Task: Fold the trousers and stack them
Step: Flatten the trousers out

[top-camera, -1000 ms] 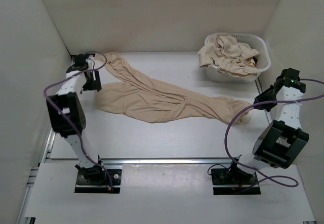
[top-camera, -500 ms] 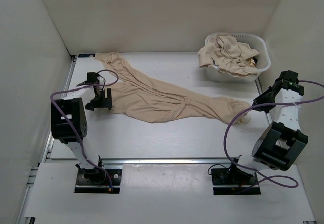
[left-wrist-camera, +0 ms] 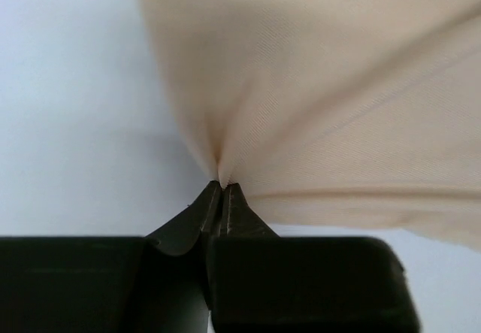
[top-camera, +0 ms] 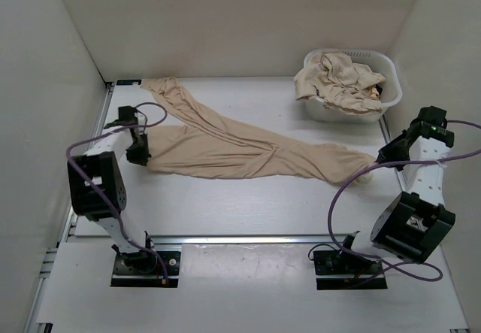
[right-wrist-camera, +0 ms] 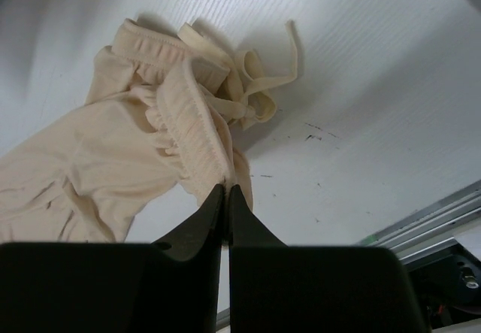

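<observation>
Beige-tan trousers (top-camera: 240,152) lie stretched across the table, one leg running to the far left corner, the other toward the left arm. My left gripper (top-camera: 143,152) is shut on the hem of the nearer leg; in the left wrist view the cloth (left-wrist-camera: 316,85) puckers into the pinched jaws of that gripper (left-wrist-camera: 223,184). At the right, my right gripper (top-camera: 383,158) is shut on the gathered elastic waistband (right-wrist-camera: 188,122), with the gripper (right-wrist-camera: 227,188) pinching its edge and the drawstring (right-wrist-camera: 259,85) lying loose on the table.
A white slotted laundry basket (top-camera: 388,85) at the back right holds more crumpled beige cloth (top-camera: 338,81). White walls enclose the table on three sides. A metal rail (top-camera: 248,239) runs along the near edge by the arm bases.
My left gripper came down to the nearer leg's end and shut on it. That leg is now pulled straighter. The right gripper shifted slightly, still holding the waistband.
</observation>
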{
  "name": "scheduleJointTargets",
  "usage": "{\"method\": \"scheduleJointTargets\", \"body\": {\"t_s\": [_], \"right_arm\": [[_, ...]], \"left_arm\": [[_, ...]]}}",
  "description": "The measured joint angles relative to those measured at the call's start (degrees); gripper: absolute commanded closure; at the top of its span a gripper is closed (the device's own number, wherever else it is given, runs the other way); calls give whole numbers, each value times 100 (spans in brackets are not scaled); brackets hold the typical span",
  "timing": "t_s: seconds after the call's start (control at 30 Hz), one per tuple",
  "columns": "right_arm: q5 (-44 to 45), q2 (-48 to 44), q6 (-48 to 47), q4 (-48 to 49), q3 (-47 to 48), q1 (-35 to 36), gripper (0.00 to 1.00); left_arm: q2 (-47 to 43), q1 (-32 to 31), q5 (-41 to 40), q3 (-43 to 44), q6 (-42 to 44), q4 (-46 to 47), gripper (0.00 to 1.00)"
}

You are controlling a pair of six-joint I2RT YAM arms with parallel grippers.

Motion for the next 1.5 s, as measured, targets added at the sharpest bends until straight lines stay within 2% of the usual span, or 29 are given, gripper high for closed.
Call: {"method": "scheduleJointTargets", "body": {"t_s": [0.1,0.2,0.3,0.4,0.5,0.6,0.63,0.67,0.7,0.73,0.8,0.87,0.93,1.0,1.1,1.23,1.33,1.4,1.5], "right_arm": [[149,-256,-59,-138,212,-72,100],[234,-520,-81,-260,529,-116,100],[251,-654,-98,-339,763,-116,100],[229,-640,-111,-332,824,-118,100],[173,-531,-127,-321,820,-120,100],[48,-295,-144,-227,798,-120,100],[-7,-195,-142,-136,767,-120,100],[-48,-79,-142,-59,743,-120,100],[-90,33,-142,48,693,-118,100],[-118,151,-142,125,647,-114,100],[-190,374,-142,223,573,-107,100],[-229,540,-144,275,531,-98,100],[-245,573,-162,308,479,-85,100],[-243,562,-186,310,461,-70,100],[-214,470,-208,321,330,-66,100],[87,348,-214,166,205,-63,100],[446,232,-205,-33,203,-63,100],[719,44,-177,-116,107,-68,100],[1051,-483,-120,-221,-415,-168,100]], "left_arm": [[-717,505,98,546,-2,-1091,86],[-1263,909,138,1873,-7,-1998,86],[-1663,946,162,2763,-4,-2503,86],[-1674,909,208,2940,-4,-2983,86],[-863,896,299,3077,-2,-3311,78],[730,874,339,3700,7,-3390,68],[1445,857,350,4214,9,-3495,66],[2000,841,332,4603,0,-3467,63],[2632,831,286,5125,11,-3458,50],[3213,813,184,5622,42,-3390,45],[4260,776,-90,6518,48,-3276,27],[4533,758,-437,6948,74,-3230,1],[4315,787,-636,6693,39,-2940,0],[3711,837,-688,5718,20,-2695,0],[2387,1056,-686,3901,26,-2505,0],[568,1637,-715,2124,26,-2374,0],[-474,2087,-798,1158,20,-2201,0],[-896,2197,-846,636,17,-2127,0],[-1003,2155,-868,-37,20,-1908,0]]}}
